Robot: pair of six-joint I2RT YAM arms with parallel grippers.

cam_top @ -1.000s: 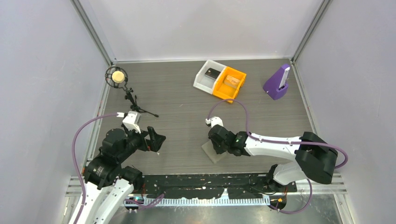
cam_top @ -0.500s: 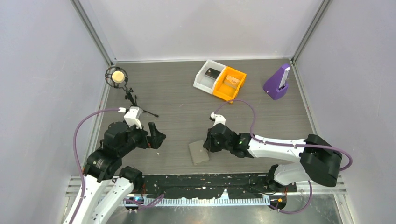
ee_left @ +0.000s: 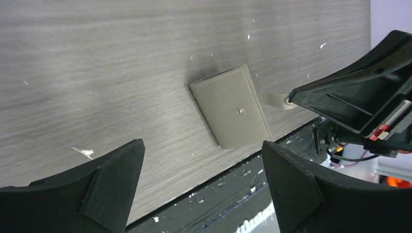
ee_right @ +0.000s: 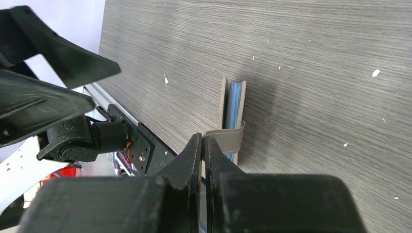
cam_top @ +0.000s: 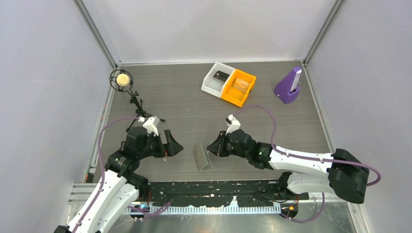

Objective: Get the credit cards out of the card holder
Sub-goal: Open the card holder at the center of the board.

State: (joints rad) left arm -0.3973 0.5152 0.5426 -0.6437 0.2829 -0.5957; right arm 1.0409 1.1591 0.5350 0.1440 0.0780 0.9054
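Note:
The grey-brown card holder stands tipped up on one long edge near the table's front, between the two arms. My right gripper is shut on its small tab, which loops out from the holder's edge. A light blue strip shows between the two covers; the credit cards themselves are hidden. In the left wrist view the holder's outer face with its snap stud lies ahead of my left gripper, which is open and short of it. From above, the left gripper sits just left of the holder.
A white bin and an orange bin stand together at the back. A purple stand is at the back right, a microphone on a small tripod at the back left. A black strip runs along the near edge.
The right gripper closed on the tab, dragged the holder left and tipped it from flat onto its edge. The left arm moved right, toward the holder, its jaws still open.

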